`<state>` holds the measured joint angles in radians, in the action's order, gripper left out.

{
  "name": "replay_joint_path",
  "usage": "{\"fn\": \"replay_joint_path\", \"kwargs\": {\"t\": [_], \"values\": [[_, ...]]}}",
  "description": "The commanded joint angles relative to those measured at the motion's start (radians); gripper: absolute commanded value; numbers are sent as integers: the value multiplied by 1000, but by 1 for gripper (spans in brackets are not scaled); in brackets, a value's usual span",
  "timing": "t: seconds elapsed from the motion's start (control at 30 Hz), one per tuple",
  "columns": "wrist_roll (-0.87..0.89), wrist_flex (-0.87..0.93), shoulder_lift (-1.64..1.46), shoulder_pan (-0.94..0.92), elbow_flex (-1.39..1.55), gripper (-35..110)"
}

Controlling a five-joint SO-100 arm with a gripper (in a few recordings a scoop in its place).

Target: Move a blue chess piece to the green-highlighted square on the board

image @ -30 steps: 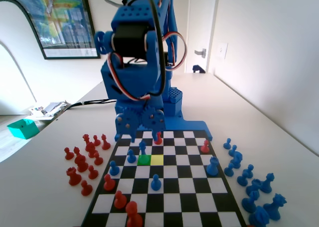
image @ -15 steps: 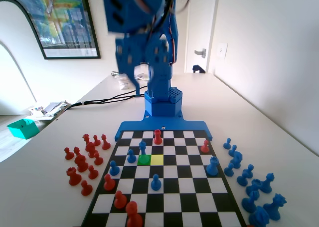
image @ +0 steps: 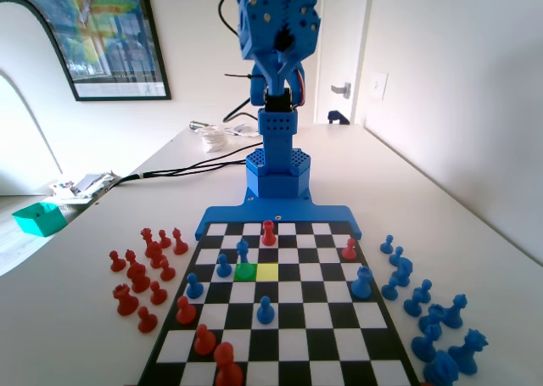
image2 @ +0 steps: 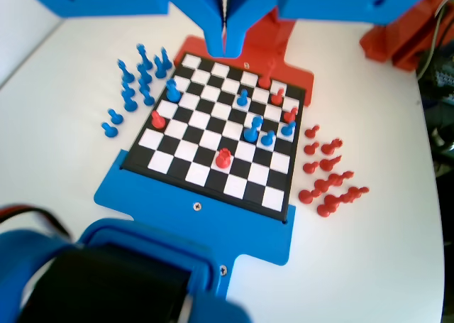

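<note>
Looking along the fixed view first: we see the blue arm raised high behind the board (image: 280, 318), well clear of every piece.
Task piece: the blue chess piece (image: 243, 251) stands on the square just behind the green-highlighted square (image: 245, 271), toward the arm; it is not on the green.
Green square's neighbours: a pale yellow square (image: 267, 271) touches its right side; a blue pawn (image: 224, 266) stands just left of it.
Edges: spare red pieces (image: 142, 271) crowd the table left of the board, spare blue pieces (image: 424, 314) the right.
Open room: we find the board's middle files mostly bare.
Writing: we cannot read any; the framed poster (image: 93, 34) has small print, too small to make out.
Wrist view, gripper: the gripper (image2: 224, 42) hangs over the board's far edge, jaws pressed together, nothing between them.
Wrist view, task piece: the blue chess piece (image2: 252, 129) stands right of centre, among other blue pieces.
</note>
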<state>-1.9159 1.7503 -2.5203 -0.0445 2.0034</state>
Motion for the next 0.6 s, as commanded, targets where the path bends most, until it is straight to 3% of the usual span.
{"fn": "replay_joint_path", "kwargs": {"t": [0.0, 0.57], "values": [[25, 21, -118, 20, 21, 2], [133, -143, -396, 31, 167, 1]]}}
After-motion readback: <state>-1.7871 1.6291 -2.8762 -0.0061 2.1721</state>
